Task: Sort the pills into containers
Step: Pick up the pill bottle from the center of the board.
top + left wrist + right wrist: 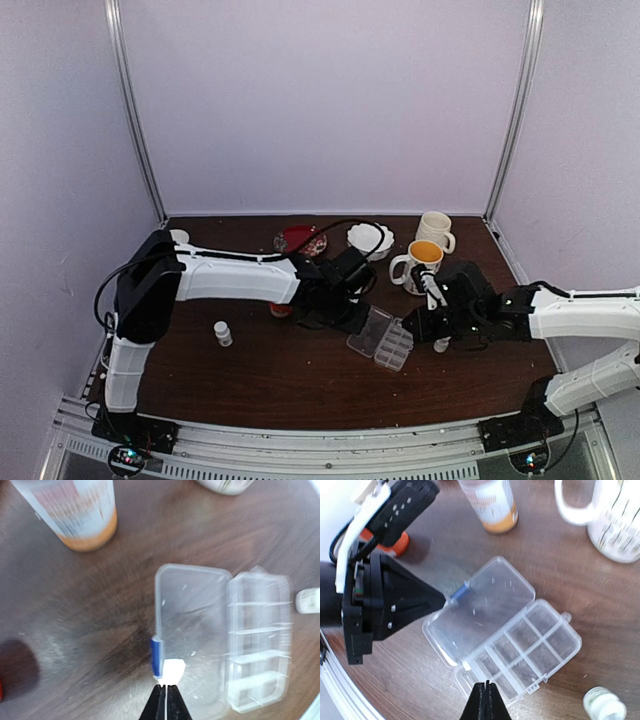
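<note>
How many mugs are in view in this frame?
2. A plain white mug stands at the back right; an orange-lined mug stands just in front of it, nearer the camera. Others may be hidden from view.

From where I stand I count two arms, a left arm (pixel 235 278) and a right arm (pixel 585 315). There is one clear box (pixel 381 339), and its compartments (pixel 525 635) are too blurred for a sure count. There are two mugs, a plain mug (pixel 435 228) and an orange-lined mug (pixel 420 265). There are two small white bottles, a left bottle (pixel 222 333) and a right bottle (pixel 604 703). I also see one orange-bottomed bottle (pixel 492 505), one orange-red thing (pixel 282 309), one white bowl (pixel 368 238), one red dish (pixel 300 240) and one blue piece (pixel 157 656).
</note>
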Available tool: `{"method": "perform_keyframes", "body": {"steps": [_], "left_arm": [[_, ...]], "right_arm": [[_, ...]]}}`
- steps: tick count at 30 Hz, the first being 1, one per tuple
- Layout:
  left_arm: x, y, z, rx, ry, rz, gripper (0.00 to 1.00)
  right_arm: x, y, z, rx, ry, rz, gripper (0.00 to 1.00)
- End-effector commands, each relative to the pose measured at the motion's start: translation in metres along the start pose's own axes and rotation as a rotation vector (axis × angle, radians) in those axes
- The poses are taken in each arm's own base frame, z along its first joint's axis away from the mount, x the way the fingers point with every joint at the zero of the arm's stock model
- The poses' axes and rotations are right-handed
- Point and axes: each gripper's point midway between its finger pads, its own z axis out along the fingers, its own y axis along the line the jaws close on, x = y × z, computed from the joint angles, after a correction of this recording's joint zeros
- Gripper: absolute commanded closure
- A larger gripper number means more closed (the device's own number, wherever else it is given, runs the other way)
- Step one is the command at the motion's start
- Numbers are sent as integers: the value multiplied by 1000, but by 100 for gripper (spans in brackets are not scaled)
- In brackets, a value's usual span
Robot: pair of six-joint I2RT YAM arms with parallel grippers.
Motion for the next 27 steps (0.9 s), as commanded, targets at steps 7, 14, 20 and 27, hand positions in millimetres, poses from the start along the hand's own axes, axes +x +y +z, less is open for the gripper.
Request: {"method": "perform_keyframes", "body": {"steps": [7, 14, 20, 27], "left_arm": [[-58, 23, -99, -143, -230, 33, 88], [-58, 66, -140, -361, -256, 16, 38], [-51, 109, -152, -476, -237, -68, 7], [-50, 133, -155, -476, -211, -105, 3]], "right_arm": [[-52, -43, -68, 261, -273, 8, 89], [-56, -59, -95, 311, -349, 22, 50], [-57, -58, -97, 307, -350, 24, 19], [-53, -51, -85, 292, -286, 8, 0]]}}
